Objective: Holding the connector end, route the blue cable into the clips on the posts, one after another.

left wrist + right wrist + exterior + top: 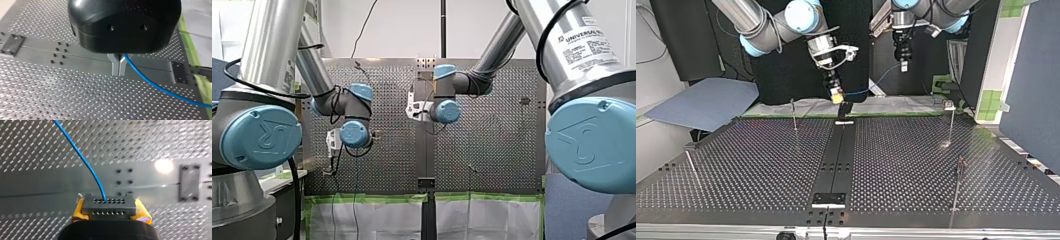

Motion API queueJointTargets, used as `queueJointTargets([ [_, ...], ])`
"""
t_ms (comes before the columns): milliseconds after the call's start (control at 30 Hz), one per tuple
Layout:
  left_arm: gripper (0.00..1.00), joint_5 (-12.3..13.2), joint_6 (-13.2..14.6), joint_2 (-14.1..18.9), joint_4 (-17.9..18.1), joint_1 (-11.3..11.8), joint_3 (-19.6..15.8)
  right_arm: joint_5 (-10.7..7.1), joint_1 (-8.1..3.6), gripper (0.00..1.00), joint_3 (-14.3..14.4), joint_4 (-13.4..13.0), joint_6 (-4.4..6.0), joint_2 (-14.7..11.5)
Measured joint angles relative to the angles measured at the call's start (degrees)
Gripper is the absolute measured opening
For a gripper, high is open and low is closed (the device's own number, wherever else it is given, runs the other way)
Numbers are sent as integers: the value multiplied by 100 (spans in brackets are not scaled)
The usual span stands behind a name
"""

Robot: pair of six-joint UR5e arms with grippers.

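In the right wrist view my right gripper (110,213) is shut with its yellow pads (79,210) on a grey connector block (109,204) pierced with rows of holes. The blue cable (82,160) leaves the block and runs off above the perforated table. In the left wrist view my left gripper (119,72) has its metal fingers shut on the blue cable (160,87), which trails off to one side. In the top view my right gripper (837,97) hangs over the table's far edge near the middle strip, and my left gripper (904,66) hangs behind it to the right.
Thin clip posts stand on the perforated table (761,165): one far left of the middle strip (794,114), one far right (950,122), one near right (959,177), one near left (690,162). A black strip (836,160) runs down the middle.
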Motion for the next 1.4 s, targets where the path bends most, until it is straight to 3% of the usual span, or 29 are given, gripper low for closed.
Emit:
queueJointTargets([
  [300, 0, 152, -149, 430, -216, 135, 273, -389, 43, 0, -178, 323, -35, -408],
  [633, 0, 154, -375, 903, -678, 288, 744, -498, 58, 0, -328, 427, -20, -497],
  [733, 0, 171, -409, 1053, -828, 397, 894, -541, 49, 0, -353, 421, 24, -497],
  [967, 0, 482, -572, 1434, -1191, 762, 1233, -695, 19, 0, -509, 433, 141, -493],
  [1167, 0, 567, -605, 1732, -1271, 1054, 1283, -773, 12, 0, -753, 454, 232, -486],
  [1400, 0, 636, -618, 1939, -1275, 1188, 1316, -905, 33, 0, -1047, 508, 348, -463],
])
